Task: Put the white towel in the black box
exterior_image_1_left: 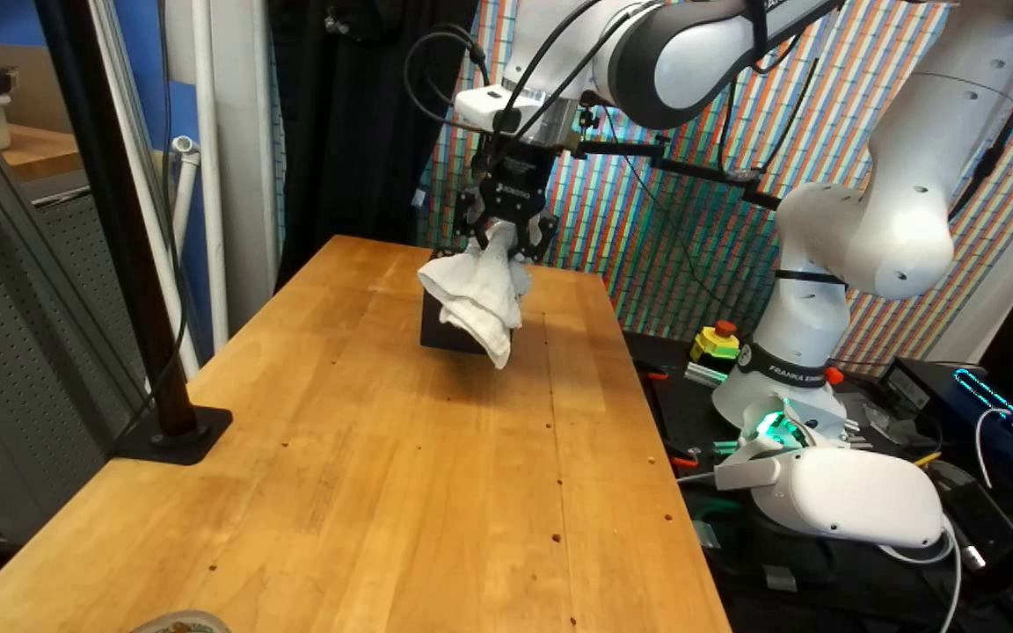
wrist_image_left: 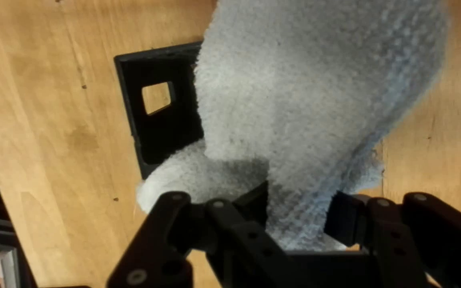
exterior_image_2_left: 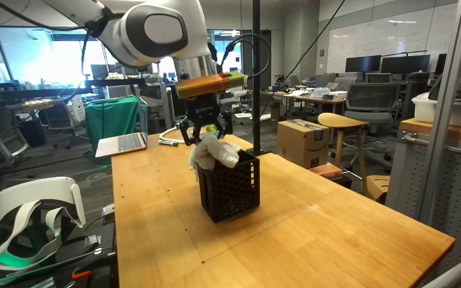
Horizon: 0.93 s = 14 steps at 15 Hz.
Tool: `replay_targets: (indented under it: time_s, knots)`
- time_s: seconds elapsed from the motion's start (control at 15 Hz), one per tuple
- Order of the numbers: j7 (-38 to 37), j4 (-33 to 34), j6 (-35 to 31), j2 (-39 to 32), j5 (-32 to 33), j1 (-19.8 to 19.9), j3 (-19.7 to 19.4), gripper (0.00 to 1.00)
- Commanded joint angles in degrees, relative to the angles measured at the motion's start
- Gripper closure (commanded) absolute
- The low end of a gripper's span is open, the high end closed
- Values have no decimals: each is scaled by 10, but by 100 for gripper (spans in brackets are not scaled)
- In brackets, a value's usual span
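Observation:
The white towel is crumpled and hangs from my gripper at the black box. In an exterior view the towel drapes over one side of the box, partly over its opening and partly outside it. My gripper is just above that side. In the wrist view the towel runs up between the two fingers, which press on it from both sides with a gap filled by cloth. The towel hides much of the box; one inner corner shows.
The box stands on a wooden table. A black pole with a flat base stands on the table's edge. A laptop and a green marker lie at the far end. A white headset sits beside the table.

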<state>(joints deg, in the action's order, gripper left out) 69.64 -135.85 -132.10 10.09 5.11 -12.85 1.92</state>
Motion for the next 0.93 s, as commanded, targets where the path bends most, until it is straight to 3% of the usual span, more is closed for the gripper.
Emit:
replay_targets:
  time_s: [0.0, 0.47, 0.87]
  knots:
    - [20, 10, 40, -1, -13, 15, 6, 92]
    - [13, -25, 53, 73, -1, 21, 5, 92]
    - [8, -25, 77, 62, 27, 33, 1, 91]
